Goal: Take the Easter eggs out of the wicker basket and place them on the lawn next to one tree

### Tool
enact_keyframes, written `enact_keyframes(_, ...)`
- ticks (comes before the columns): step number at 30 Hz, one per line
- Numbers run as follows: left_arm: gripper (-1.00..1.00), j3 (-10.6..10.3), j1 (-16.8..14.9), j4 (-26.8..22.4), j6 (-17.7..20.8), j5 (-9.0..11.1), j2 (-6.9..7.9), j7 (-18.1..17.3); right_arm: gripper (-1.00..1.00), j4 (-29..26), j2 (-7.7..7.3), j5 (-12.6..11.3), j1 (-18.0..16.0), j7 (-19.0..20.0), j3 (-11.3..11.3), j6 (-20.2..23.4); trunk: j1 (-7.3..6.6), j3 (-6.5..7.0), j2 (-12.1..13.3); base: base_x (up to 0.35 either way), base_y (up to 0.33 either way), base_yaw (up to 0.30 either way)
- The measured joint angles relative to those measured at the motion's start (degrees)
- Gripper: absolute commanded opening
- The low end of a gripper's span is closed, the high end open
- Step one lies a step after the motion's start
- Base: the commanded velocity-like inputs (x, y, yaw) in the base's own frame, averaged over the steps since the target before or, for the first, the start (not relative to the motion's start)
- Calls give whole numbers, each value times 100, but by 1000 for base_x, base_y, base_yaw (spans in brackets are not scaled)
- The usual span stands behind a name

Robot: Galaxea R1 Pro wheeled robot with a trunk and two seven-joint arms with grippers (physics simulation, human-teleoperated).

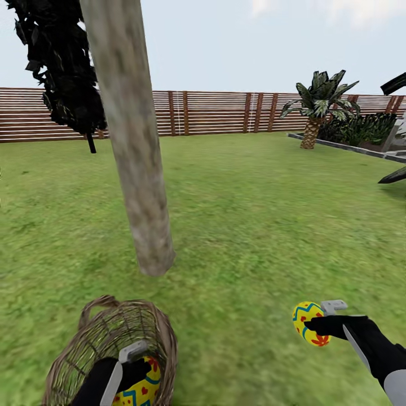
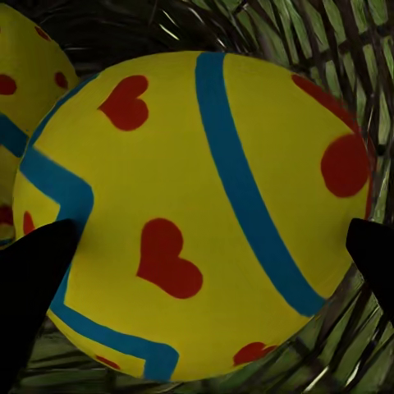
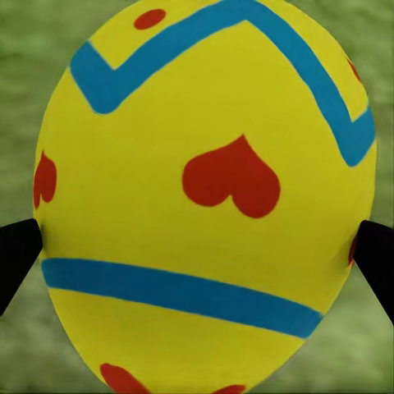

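The right gripper (image 1: 320, 322) has its jaws clamped on one Easter egg (image 1: 309, 323), held right of the tree (image 1: 148, 225). It should lower the egg onto the lawn (image 1: 254, 225) near the trunk. The left gripper (image 1: 135, 366), in the wicker basket (image 1: 90, 338) below the tree, has its jaws around a second egg (image 2: 197, 213).

Egg (image 3: 205, 205) between my fingers: smooth, matt painted shell. Basket (image 1: 96, 338): rough open-weave wicker. Trunk (image 1: 132, 141): coarse pale bark. Lawn (image 1: 254, 214): mottled grass. Fence (image 1: 220, 111): slatted wood.
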Motion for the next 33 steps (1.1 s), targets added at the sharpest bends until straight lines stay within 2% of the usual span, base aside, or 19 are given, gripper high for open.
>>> enact_keyframes(2, -100, -6, -2, -3, 2, 159, -3, -8, -100, 1, 0, 0, 0, 0, 0, -2, 0, 1, 0, -146, 282, 0)
enact_keyframes(5, -100, -2, -1, -3, 6, 55, -1, -3, -100, 1, 0, 0, 0, 0, 0, -2, 0, 0, 0, -141, 299, 0)
enact_keyframes(7, -100, -3, -1, -3, 6, 98, 2, -6, -100, 1, 0, 0, 0, 0, 0, -2, 0, 0, 0, -75, 257, 0)
enact_keyframes(10, -100, -1, 0, 1, 4, 2, 7, -4, -100, -1, 0, 0, 0, 0, 0, 3, -1, 0, 0, -7, 34, 0)
enact_keyframes(13, -100, -1, 0, 1, 4, 50, 7, -6, -100, -1, 0, 0, 0, 0, 1, 1, -2, 0, 0, 122, 88, 0)
enact_keyframes(14, -100, 1, 0, 3, -73, 85, 7, -6, -100, 0, 0, 0, 0, 0, 1, 0, -4, 0, 0, 275, 172, 0)
enact_keyframes(16, -100, 6, 0, 96, -632, -5, 3, -5, -100, 0, 2, 0, 0, 0, 5, 0, -4, 0, 0, 309, 134, 0)
enact_keyframes(17, -100, 4, 0, 147, -720, -5, 3, -7, -100, 0, 4, 0, 0, 0, 7, 1, -4, 0, 0, 319, 108, 0)
enact_keyframes(21, -100, 0, 0, 179, -774, 5, 10, -190, -100, -2, 6, 0, 0, 0, 8, 2, -2, 0, 0, 153, 27, 0)
enact_keyframes(26, -100, -6, 0, 185, -765, 1, 10, -202, -100, -2, 6, 0, 0, 0, 8, 2, -1, 0, 0, 3, 0, 0)
enact_keyframes(33, -100, -6, 0, 187, -756, -19, 10, -197, -100, -2, 52, 7, 0, -9, 8, 2, -19, 155, 9, 0, 0, 0)
